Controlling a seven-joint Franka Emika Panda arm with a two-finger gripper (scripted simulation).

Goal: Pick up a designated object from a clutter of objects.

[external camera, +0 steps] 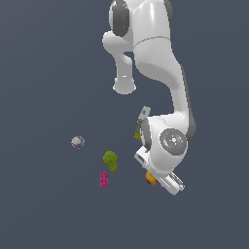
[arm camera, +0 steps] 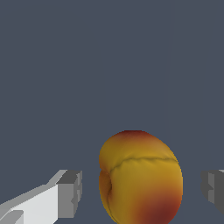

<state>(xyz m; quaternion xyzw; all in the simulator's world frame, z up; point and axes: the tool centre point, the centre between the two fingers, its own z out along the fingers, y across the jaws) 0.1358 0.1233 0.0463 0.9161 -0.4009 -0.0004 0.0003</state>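
The designated object, a round orange-and-red fruit (arm camera: 140,177) with a yellowish crease, fills the wrist view between my two fingers. My gripper (arm camera: 142,190) is open, one grey pad (arm camera: 70,192) on each side of the fruit with a gap to both. In the exterior view the fruit (external camera: 151,178) peeks out from under the white hand, which hides most of it and the gripper's fingers. The rest of the clutter of objects lies toward the exterior view's left.
A green pear-shaped lump (external camera: 111,160), a pink perforated block (external camera: 103,179) and a whitish ball (external camera: 78,142) lie on the dark floor. A yellow-and-white stick (external camera: 141,124) shows partly behind the arm's wrist.
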